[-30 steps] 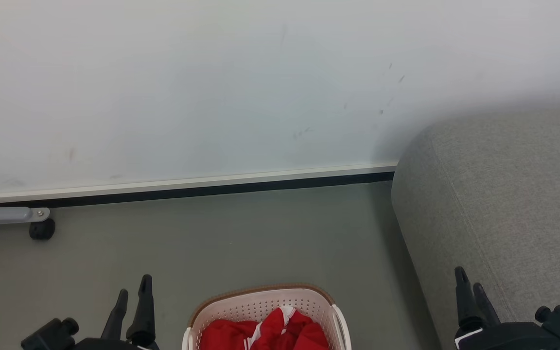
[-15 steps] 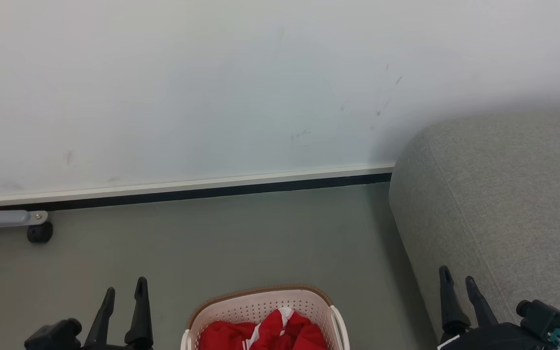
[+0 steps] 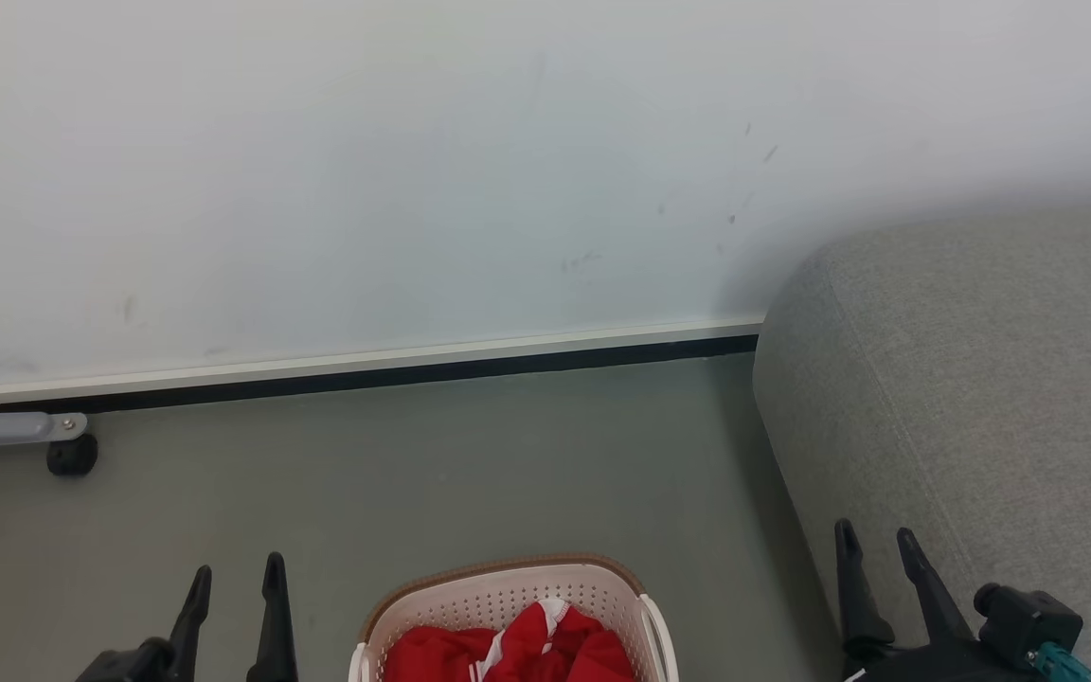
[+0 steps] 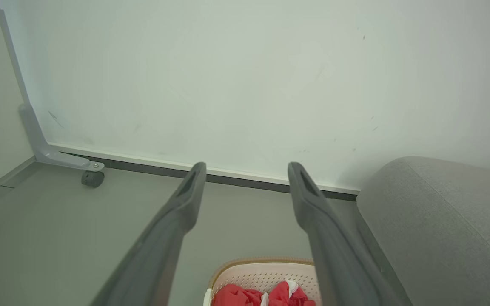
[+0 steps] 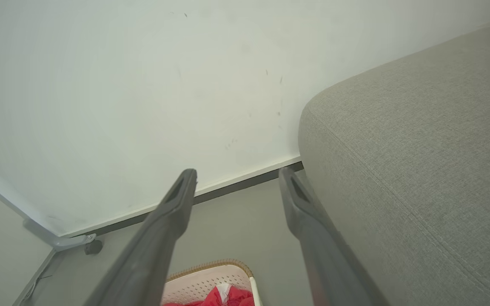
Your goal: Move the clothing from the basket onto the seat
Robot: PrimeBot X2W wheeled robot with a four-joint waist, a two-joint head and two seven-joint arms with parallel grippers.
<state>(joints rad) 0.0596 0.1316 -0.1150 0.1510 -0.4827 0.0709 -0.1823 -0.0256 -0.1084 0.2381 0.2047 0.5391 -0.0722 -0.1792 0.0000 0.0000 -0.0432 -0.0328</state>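
Note:
The cream-white basket (image 3: 508, 592) with a brown rim stands on the floor at the bottom centre of the head view, holding the red clothing (image 3: 517, 649) with white trim. The grey seat (image 3: 972, 398) fills the right side. My left gripper (image 3: 235, 573) is left of the basket, open and empty. My right gripper (image 3: 875, 545) is open and empty in front of the seat's near edge. In the left wrist view the basket (image 4: 266, 274) and clothing (image 4: 266, 295) lie low between my fingers, the seat (image 4: 440, 221) to the right. In the right wrist view the basket (image 5: 211, 278) and seat (image 5: 411, 148) appear too.
A pale wall panel (image 3: 413, 189) with a dark gap under it runs behind the basket. A grey foot with a black caster (image 3: 72, 455) stands at the far left. Grey-green floor (image 3: 470, 474) stretches between the wall, basket and seat.
Both grippers have shifted: the left one lower and left in the head view, the right one leftward. The camera has turned slightly. Basket and clothing lie as before.

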